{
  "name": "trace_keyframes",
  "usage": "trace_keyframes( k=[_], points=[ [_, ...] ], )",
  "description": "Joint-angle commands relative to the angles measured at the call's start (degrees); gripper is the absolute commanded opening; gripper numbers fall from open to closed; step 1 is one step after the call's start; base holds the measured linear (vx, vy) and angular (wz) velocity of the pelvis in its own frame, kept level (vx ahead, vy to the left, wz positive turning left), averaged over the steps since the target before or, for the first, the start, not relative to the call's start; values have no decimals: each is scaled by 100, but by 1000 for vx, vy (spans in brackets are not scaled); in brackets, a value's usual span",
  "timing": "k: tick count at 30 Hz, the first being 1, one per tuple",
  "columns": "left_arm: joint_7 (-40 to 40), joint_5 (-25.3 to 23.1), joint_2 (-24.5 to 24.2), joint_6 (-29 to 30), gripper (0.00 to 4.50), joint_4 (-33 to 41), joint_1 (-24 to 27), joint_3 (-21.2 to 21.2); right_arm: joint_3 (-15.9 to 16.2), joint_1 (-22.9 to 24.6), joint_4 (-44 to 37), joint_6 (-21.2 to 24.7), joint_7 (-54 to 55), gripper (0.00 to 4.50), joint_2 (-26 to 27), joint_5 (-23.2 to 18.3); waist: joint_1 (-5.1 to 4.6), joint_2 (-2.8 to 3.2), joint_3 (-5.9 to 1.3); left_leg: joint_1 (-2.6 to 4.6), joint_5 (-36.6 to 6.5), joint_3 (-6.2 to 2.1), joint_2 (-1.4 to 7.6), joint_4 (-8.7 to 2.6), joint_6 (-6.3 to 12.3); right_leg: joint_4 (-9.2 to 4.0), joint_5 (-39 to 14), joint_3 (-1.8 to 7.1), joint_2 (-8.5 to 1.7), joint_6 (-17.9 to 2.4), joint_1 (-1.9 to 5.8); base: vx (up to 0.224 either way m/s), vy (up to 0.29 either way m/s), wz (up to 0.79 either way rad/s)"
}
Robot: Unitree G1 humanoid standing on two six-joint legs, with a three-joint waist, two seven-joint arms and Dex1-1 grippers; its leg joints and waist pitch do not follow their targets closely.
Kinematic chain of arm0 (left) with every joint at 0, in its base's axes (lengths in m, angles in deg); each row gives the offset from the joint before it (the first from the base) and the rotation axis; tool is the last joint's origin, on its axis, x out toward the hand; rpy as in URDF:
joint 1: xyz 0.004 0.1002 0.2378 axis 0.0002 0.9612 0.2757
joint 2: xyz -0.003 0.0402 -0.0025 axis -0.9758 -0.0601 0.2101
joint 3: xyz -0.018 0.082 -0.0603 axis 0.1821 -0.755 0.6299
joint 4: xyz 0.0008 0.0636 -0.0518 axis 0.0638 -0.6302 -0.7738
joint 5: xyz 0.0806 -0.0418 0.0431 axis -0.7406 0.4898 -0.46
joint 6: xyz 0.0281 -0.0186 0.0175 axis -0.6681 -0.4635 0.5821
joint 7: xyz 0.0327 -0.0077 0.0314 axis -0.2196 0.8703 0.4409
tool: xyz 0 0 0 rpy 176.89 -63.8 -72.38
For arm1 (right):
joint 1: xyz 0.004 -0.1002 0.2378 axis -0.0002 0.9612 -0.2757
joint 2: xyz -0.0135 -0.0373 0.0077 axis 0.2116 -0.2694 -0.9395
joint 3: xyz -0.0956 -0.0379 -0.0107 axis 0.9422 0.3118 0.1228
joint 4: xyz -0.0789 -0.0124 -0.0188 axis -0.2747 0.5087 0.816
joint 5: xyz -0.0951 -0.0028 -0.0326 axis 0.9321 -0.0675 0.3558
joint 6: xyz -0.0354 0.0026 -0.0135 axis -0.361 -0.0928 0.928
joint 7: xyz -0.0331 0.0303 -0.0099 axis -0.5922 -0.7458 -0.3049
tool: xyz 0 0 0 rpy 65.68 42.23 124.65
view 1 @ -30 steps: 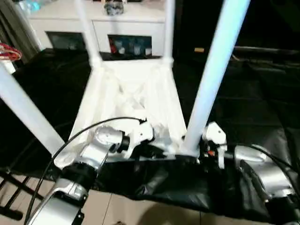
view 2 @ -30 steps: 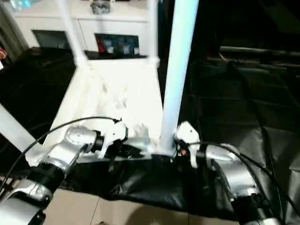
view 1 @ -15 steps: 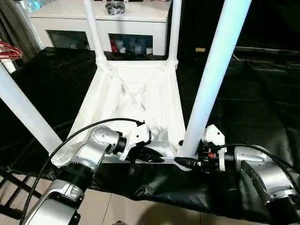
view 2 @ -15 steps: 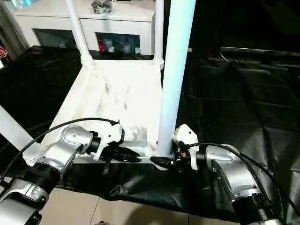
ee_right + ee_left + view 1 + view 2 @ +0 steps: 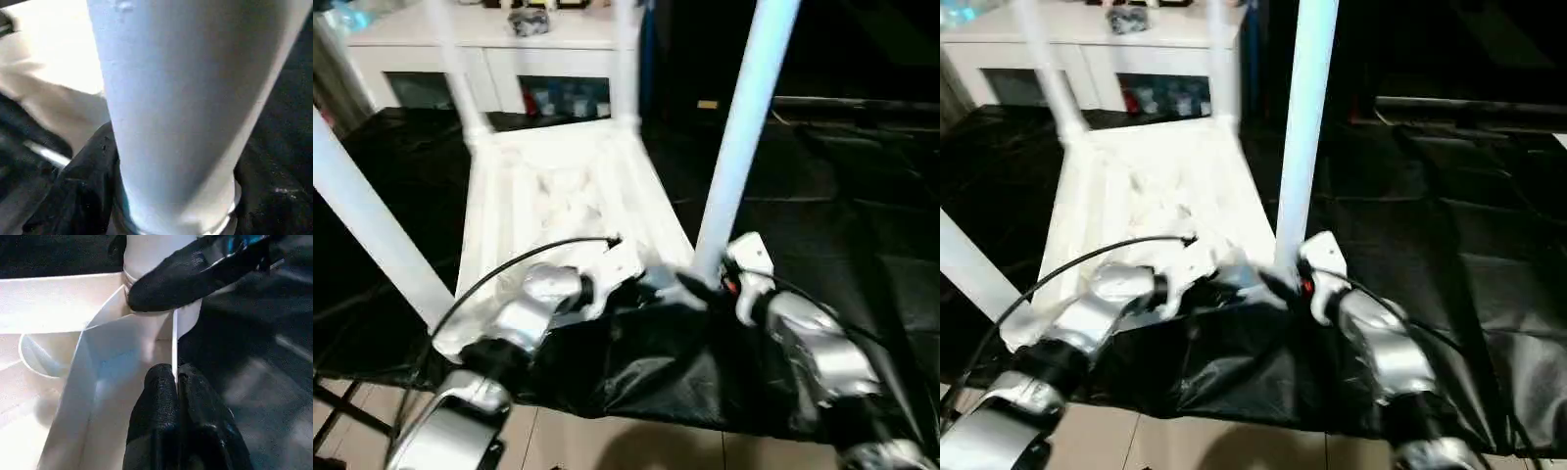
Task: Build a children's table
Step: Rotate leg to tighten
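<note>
Upturned children's table (image 5: 558, 186), legs up. Left claw (image 5: 177, 382) pinches table rim, closed on it. Right claw (image 5: 700, 286) clasps near right leg (image 5: 734, 137) at base.

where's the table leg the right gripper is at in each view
Left eye view: near right leg, right of centre, rising from the corner by the right gripper.
Right eye view: same leg, centre.
Left wrist view: its base, top centre.
Right wrist view: the close pale column.
Shared landmark: the table's rim.
</note>
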Motion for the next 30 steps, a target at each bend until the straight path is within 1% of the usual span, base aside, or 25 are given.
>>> trace_keyframes(
  k=[1,2,4,5,6,7,8,9,10,11,13,15,16,17,18,19,20,21,22,23,25,26,27,28,30],
  points=[
    [-356,160,580,-121,0,55,-291,-59,308,-301,521,-136,791,272,453,438,10,-134,-346,-11,-1488,-43,122,-394,128,-479,-2025,183,-269,-971,263,0,0,0],
    [-413,142,630,-122,0,27,-317,-60,258,-386,648,-214,879,272,555,412,-9,-126,-362,-4,-1399,-38,118,-381,114,-468,-1850,186,-274,-1026,263,0,0,0],
    [-405,155,659,-133,0,21,-326,-57,189,-481,777,-303,935,272,648,350,-2,-117,-385,-7,-1224,-18,117,-343,269,-431,-1343,197,-270,-1159,288,0,0,0],
    [-404,162,669,-145,0,17,-326,-48,168,-520,830,-354,978,272,676,354,-1,-112,-393,-10,-1166,-17,117,-333,310,-414,-1206,199,-276,-1204,293,0,0,0],
    [-376,175,669,-153,0,20,-324,-45,152,-535,845,-376,927,328,684,322,-10,-120,-404,-26,-1037,-12,104,-320,381,-389,-988,189,-262,-1273,315,0,0,0],
    [-336,187,659,-164,0,27,-318,-43,130,-548,849,-399,882,342,685,291,5,-115,-408,-20,-933,-5,109,-308,466,-376,-808,190,-263,-1335,315,0,0,0],
    [-307,185,633,-174,0,39,-304,-40,91,-547,837,-386,834,342,691,231,6,-111,-403,-23,-915,-3,112,-307,494,-374,-775,189,-265,-1358,315,0,0,0],
    [-271,192,611,-191,0,40,-296,-46,81,-546,837,-389,799,345,686,206,12,-87,-403,-16,-916,-2,114,-306,525,-373,-752,184,-261,-1391,317,0,0,0],
    [-203,209,567,-223,0,52,-277,-52,89,-528,814,-409,729,363,659,196,12,-95,-395,-19,-948,-6,119,-313,538,-375,-782,182,-261,-1403,323,0,0,0],
    [-153,224,526,-255,0,44,-266,-43,108,-502,803,-482,694,363,603,253,17,-91,-397,-12,-972,-4,121,-314,534,-379,-816,180,-262,-1407,323,0,0,0],
    [-54,252,452,-304,0,50,-239,-29,148,-430,731,-613,574,383,474,309,25,-107,-389,-2,-1080,-3,126,-321,502,-391,-971,181,-263,-1395,323,0,0,0],
    [-13,261,407,-328,0,60,-222,-20,163,-372,641,-631,478,394,390,300,41,-95,-385,11,-1158,-3,137,-325,481,-404,-1079,187,-270,-1371,311,0,0,0],
    [133,304,336,-363,0,103,-185,-15,217,-241,413,-585,170,394,235,224,43,-99,-381,6,-1169,-5,135,-329,477,-401,-1088,187,-264,-1364,316,0,0,0],
    [265,346,280,-387,0,145,-154,-12,269,-123,204,-529,-125,394,106,145,68,-108,-377,7,-1182,2,135,-326,492,-408,-1096,193,-261,-1327,321,0,0,0],
    [271,348,278,-388,0,146,-153,-12,271,-118,195,-526,-139,394,100,141,97,-111,-376,3,-1183,-5,145,-330,525,-406,-1095,197,-265,-1300,326,0,0,0],
    [517,412,165,-414,0,207,-101,-14,342,149,-260,-417,-770,394,-158,-115,113,-101,-381,11,-1172,-3,151,-330,516,-402,-1107,199,-271,-1301,311,0,0,0],
    [525,414,161,-415,0,209,-99,-15,343,157,-274,-414,-789,394,-166,-124,131,-124,-370,17,-1165,-2,141,-331,523,-414,-1113,194,-249,-1273,337,0,0,0],
    [826,483,25,-460,0,257,-49,-16,396,447,-762,-345,-1485,394,-479,-431,175,-128,-370,19,-1183,2,156,-324,586,-406,-1093,208,-257,-1264,329,0,0,0],
    [958,514,-35,-480,0,273,-31,-16,422,555,-939,-296,-1768,394,-622,-551,215,-119,-373,7,-1176,1,178,-321,645,-393,-1059,211,-270,-1266,325,0,0,0],
    [958,514,-35,-480,0,273,-31,-16,422,555,-939,-296,-1768,394,-622,-551,228,-113,-372,12,-1186,3,182,-326,656,-404,-1085,207,-265,-1257,315,0,0,0],
    [1184,572,-144,-517,0,291,-8,0,459,719,-1153,-237,-2314,394,-913,-729,254,-123,-363,10,-1269,0,176,-334,574,-417,-1315,195,-270,-1256,307,0,0,0],
    [1306,615,-182,-525,0,320,10,-5,474,762,-1216,-209,-2482,394,-1013,-776,264,-113,-353,18,-1368,-2,180,-340,532,-432,-1503,196,-277,-1235,298,0,0,0],
    [1306,615,-182,-525,0,320,10,-5,474,762,-1216,-209,-2482,394,-1013,-776,264,-113,-353,18,-1368,-2,180,-340,532,-432,-1503,196,-277,-1235,298,0,0,0],
    [1559,670,-281,-517,0,394,57,-22,527,841,-1368,-151,-2826,394,-1227,-851,273,-108,-348,33,-1484,-3,191,-352,475,-452,-1670,202,-278,-1194,278,0,0,0],
    [1667,685,-334,-516,0,416,76,-33,556,872,-1447,-102,-2994,394,-1333,-893,276,-113,-354,13,-1455,-12,194,-356,465,-438,-1623,206,-280,-1176,289,0,0,0]
  ],
)
